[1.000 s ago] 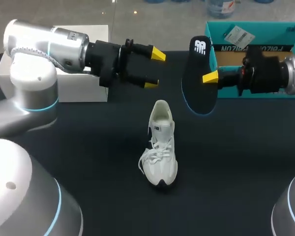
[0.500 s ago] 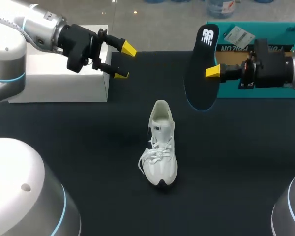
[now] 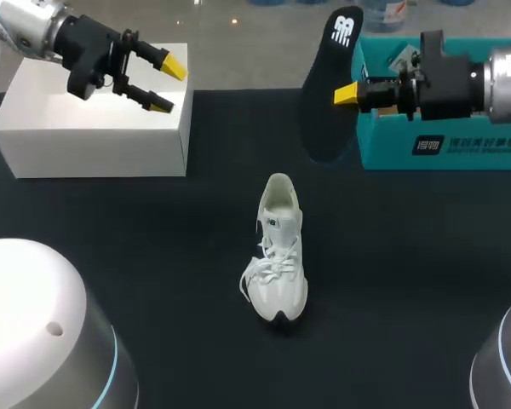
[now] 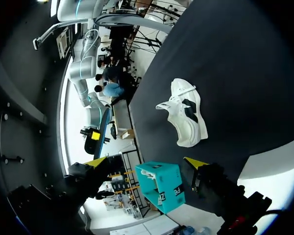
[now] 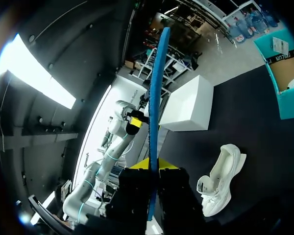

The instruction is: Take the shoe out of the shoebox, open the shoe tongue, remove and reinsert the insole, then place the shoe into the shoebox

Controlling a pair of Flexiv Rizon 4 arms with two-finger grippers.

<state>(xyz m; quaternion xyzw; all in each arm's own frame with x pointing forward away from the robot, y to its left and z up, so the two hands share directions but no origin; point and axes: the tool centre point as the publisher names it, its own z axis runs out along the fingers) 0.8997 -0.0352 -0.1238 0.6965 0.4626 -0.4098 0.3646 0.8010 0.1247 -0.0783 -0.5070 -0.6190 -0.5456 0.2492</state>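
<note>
A white sneaker (image 3: 277, 256) (image 4: 186, 115) stands upright on the dark table, toe toward the front edge; it also lies ahead of the left gripper and below the right one (image 5: 223, 178). My right gripper (image 3: 341, 94) is shut on the dark insole (image 3: 326, 102), holding it on edge in the air beside the teal shoebox (image 3: 443, 141). From the right wrist the insole (image 5: 154, 93) shows edge-on as a blue strip rising between the fingers of that gripper (image 5: 151, 165). My left gripper (image 3: 159, 82) hangs open and empty over the white box (image 3: 94, 128), far from the shoe.
The teal shoebox (image 4: 164, 188) sits open at the back right. The white box (image 5: 188, 105) fills the back left corner. Bare dark tabletop (image 3: 392, 281) surrounds the sneaker on every side.
My left arm has drawn back to the left, from mid-table to over the white box. My right gripper has lifted the insole up and slightly left, clear of the shoe.
</note>
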